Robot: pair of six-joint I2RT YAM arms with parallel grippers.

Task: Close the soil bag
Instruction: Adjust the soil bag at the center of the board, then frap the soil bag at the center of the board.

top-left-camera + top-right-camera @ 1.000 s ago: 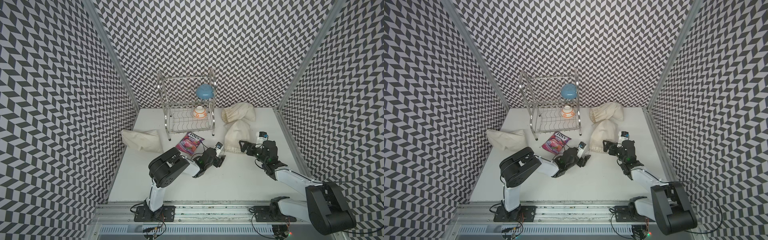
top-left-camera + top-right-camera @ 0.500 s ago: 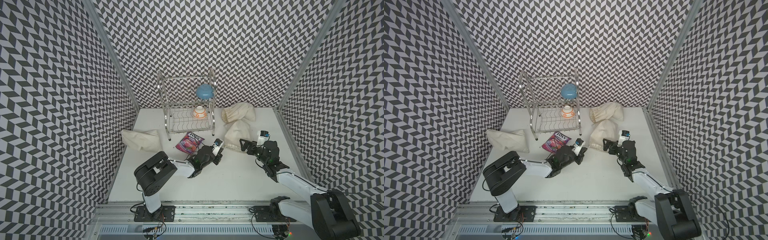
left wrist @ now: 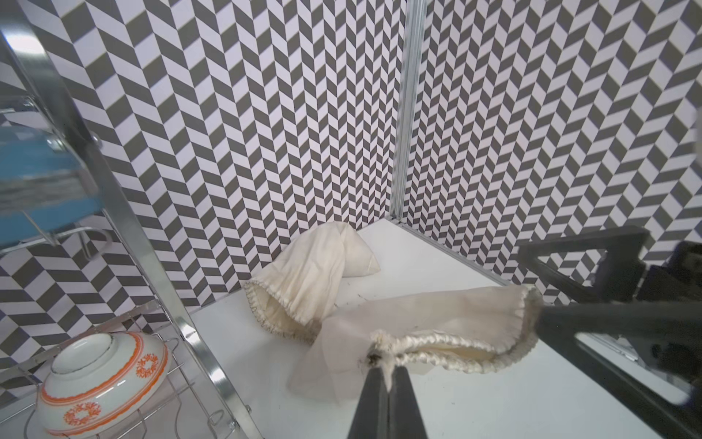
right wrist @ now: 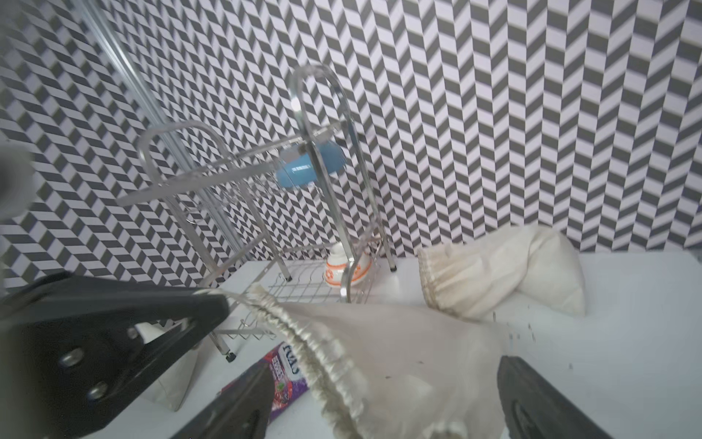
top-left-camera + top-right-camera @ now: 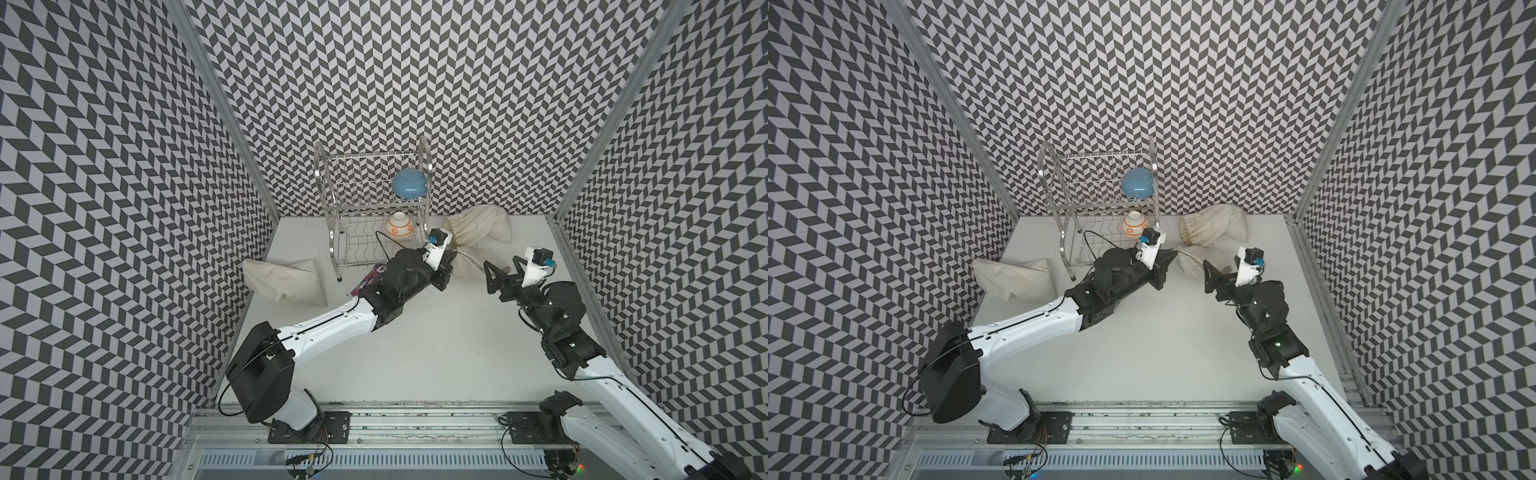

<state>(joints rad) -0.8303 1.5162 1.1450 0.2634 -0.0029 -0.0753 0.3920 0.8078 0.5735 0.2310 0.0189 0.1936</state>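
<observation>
While your left end effector [image 3: 388,374] pinches the soil bag [image 3: 437,319] rim, right end effector [image 5: 500,262] gapes; bag's mouth is lifted off the table, body hanging below.

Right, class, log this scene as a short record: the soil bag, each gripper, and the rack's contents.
Soil bag: held up by its rim, mouth open
Left gripper: shut on the drawstring at the bag's mouth
Right gripper: open, at the opposite side of the mouth
Dish rack: blue bowl on upper tier, orange-patterned bowl on lower
</observation>
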